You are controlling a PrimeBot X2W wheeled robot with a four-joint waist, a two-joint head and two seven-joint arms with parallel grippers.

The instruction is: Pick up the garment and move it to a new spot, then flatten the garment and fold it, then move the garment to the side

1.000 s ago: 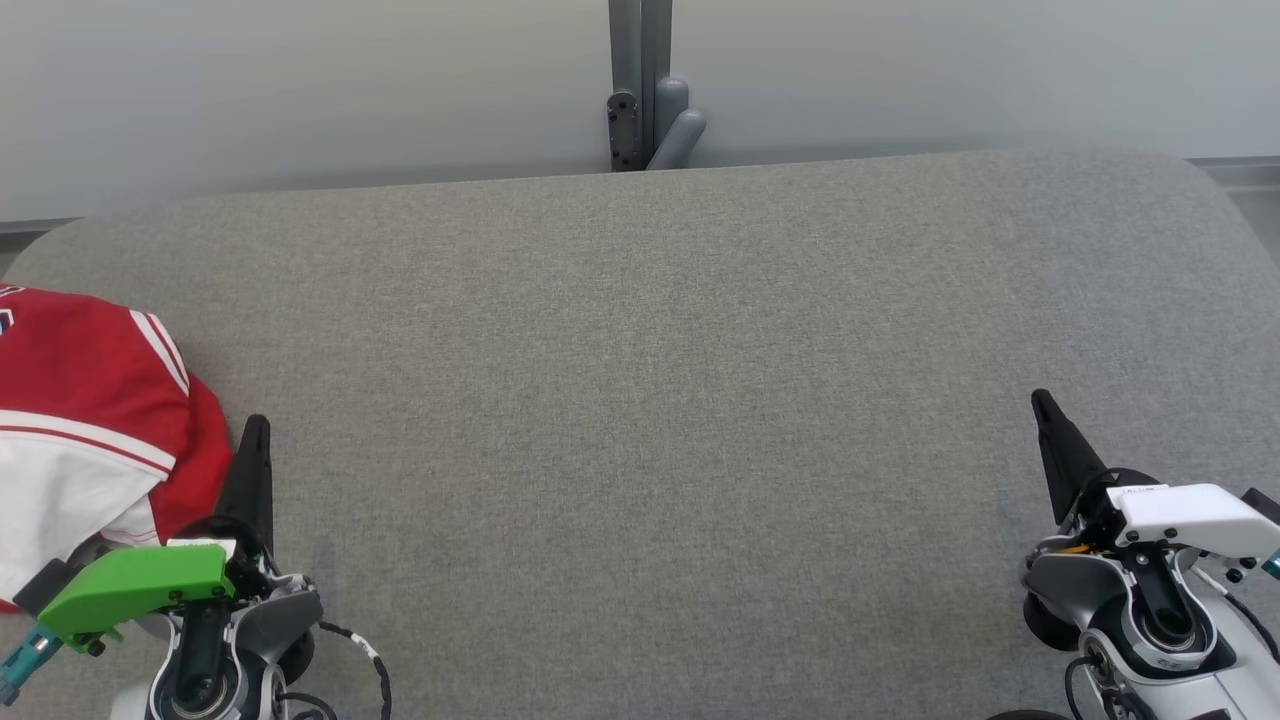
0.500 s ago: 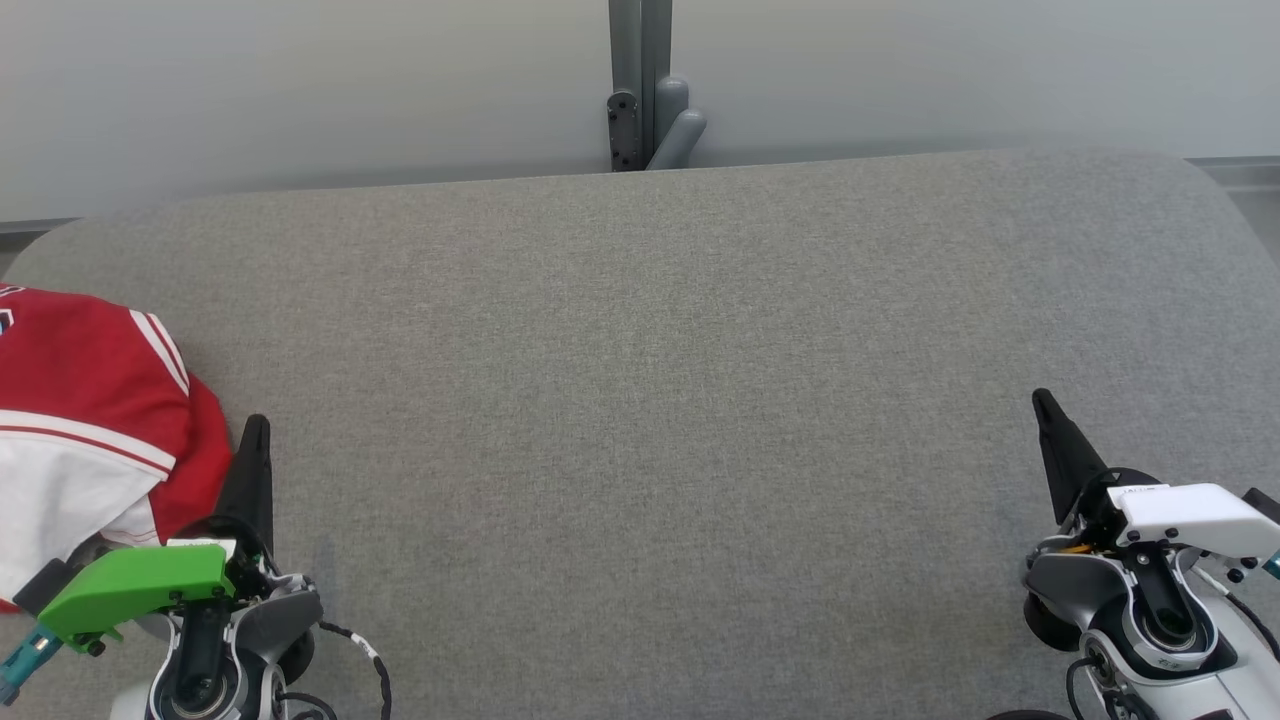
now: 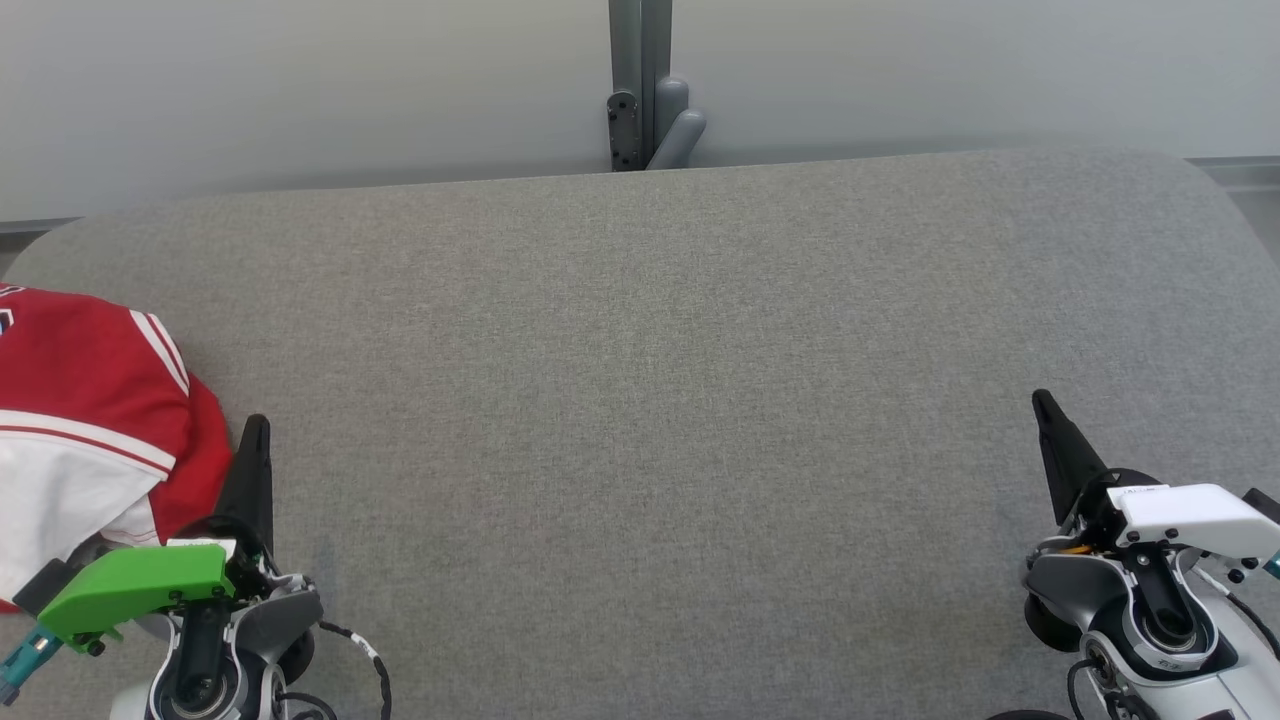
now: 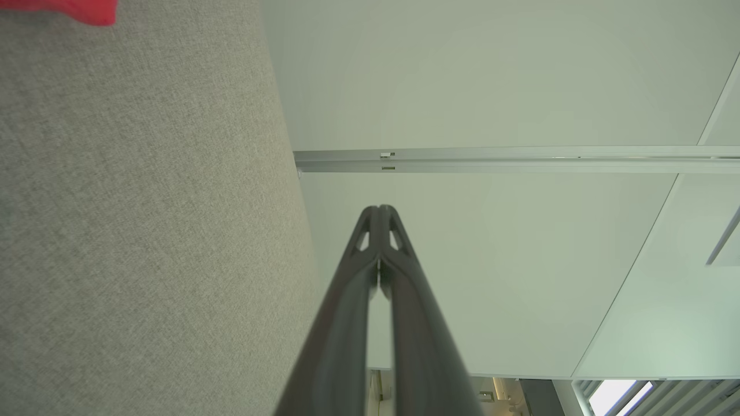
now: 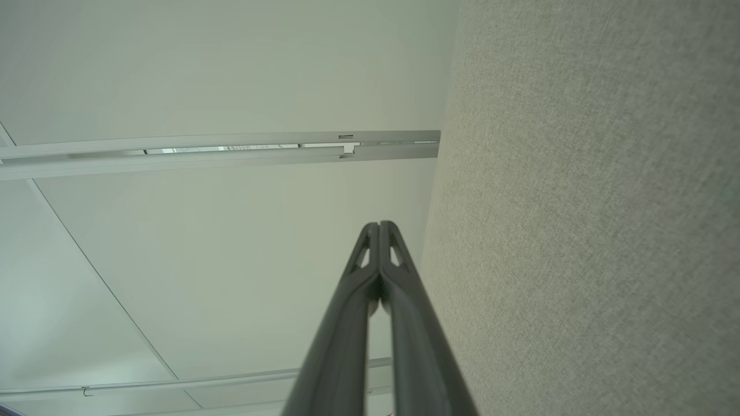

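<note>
The garment (image 3: 85, 420), red with white stripes and a white panel, lies bunched at the left edge of the grey fabric table (image 3: 640, 400); a red scrap of the garment (image 4: 63, 8) shows in the left wrist view's top corner. My left gripper (image 3: 256, 425) stands just right of it at the lower left, shut and empty, fingers pressed together (image 4: 379, 209). My right gripper (image 3: 1040, 400) rests at the lower right, far from the garment, also shut with nothing in it (image 5: 379, 225).
A grey post with a bracket (image 3: 645, 90) stands behind the table's far edge against a pale wall. The table's corners are rounded. Bare grey fabric spans the middle between the two grippers.
</note>
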